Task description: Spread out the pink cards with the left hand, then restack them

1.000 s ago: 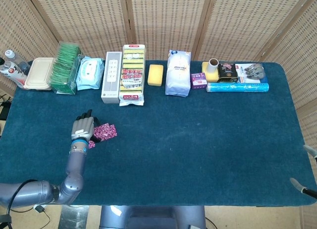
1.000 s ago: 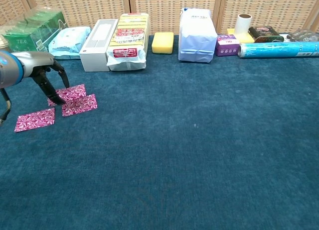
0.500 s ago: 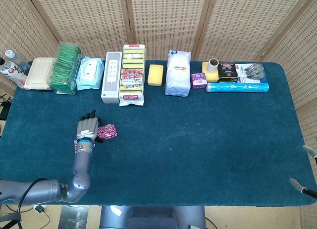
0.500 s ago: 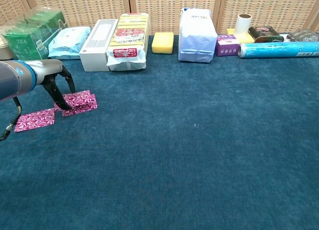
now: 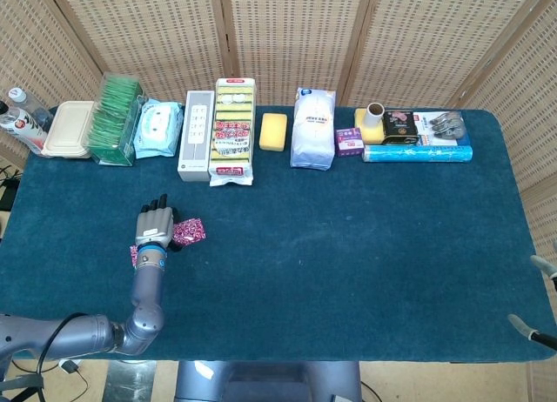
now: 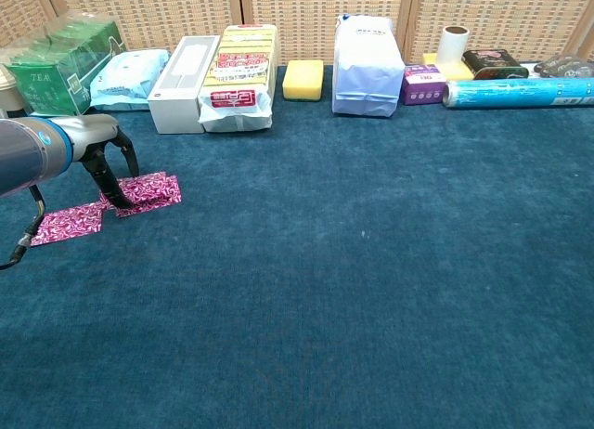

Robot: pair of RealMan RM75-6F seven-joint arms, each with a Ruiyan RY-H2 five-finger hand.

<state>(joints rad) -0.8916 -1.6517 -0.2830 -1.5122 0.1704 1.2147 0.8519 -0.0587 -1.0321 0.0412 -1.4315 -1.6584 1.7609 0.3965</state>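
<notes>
Blue felt table (image 6: 371, 290), pink cards (image 6: 148, 188) under fingertips of left hand (image 6: 105, 160), fingers spread, pressing not gripping

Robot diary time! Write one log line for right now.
phase: restacking | left hand: fingertips down on pink cards | one pink card lies apart | right hand: only fingertips in view

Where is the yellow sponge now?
In both views the sponge stands in the back row, between the striped pack and the white bag.

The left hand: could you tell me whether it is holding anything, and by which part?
Nothing is gripped; the left hand only presses its fingers down on the pink cards.
</notes>
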